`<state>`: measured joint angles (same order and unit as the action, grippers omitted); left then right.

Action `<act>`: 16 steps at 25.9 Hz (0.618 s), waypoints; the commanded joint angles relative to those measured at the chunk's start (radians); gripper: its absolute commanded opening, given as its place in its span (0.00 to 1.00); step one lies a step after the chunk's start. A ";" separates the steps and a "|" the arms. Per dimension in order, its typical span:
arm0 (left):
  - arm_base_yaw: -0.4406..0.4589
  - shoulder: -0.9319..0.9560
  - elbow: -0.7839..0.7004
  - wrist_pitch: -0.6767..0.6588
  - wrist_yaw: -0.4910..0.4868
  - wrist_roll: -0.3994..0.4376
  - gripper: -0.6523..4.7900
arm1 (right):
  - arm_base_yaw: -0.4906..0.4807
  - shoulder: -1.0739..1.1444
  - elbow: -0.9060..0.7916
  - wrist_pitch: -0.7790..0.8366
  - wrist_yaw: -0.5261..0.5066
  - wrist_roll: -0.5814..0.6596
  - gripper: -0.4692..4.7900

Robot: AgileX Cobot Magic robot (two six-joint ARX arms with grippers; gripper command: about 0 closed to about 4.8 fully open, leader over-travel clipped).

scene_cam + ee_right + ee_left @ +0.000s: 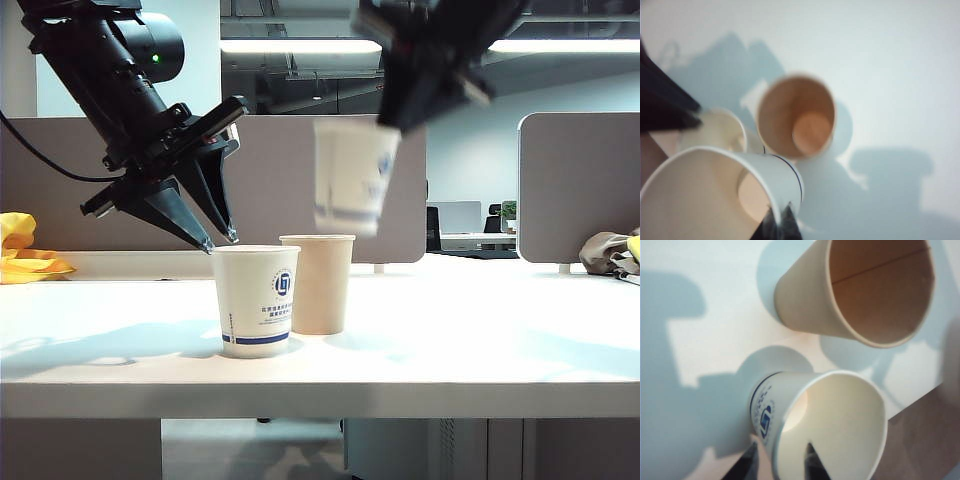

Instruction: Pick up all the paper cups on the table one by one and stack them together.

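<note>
The right gripper, clamped on a raised, blurred, apparently logo-printed white paper cup, hangs above the plain beige-tan paper cup, while the left gripper, fingers apart, straddles the rim of the standing white blue-logo paper cup on the white table.

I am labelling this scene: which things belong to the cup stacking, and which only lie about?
Job:
- white cup on table, under open left pincer
- tan cup
- white cup lifted in shut right pincer

Lying about:
- yellow cloth
- bundle at right
</note>
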<state>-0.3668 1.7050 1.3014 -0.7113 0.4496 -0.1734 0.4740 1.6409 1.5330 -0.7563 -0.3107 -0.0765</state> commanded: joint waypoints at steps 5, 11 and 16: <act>-0.006 -0.003 0.005 0.011 0.026 0.000 0.34 | 0.002 0.099 0.089 0.111 0.005 0.009 0.08; -0.008 0.008 0.005 0.002 0.021 0.000 0.34 | 0.003 0.187 0.117 0.158 -0.002 0.024 0.08; -0.008 0.024 0.005 0.005 0.022 0.001 0.34 | 0.002 0.203 0.117 0.163 -0.003 0.024 0.08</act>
<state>-0.3752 1.7256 1.3029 -0.7139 0.4679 -0.1734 0.4744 1.8420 1.6432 -0.6014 -0.3092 -0.0566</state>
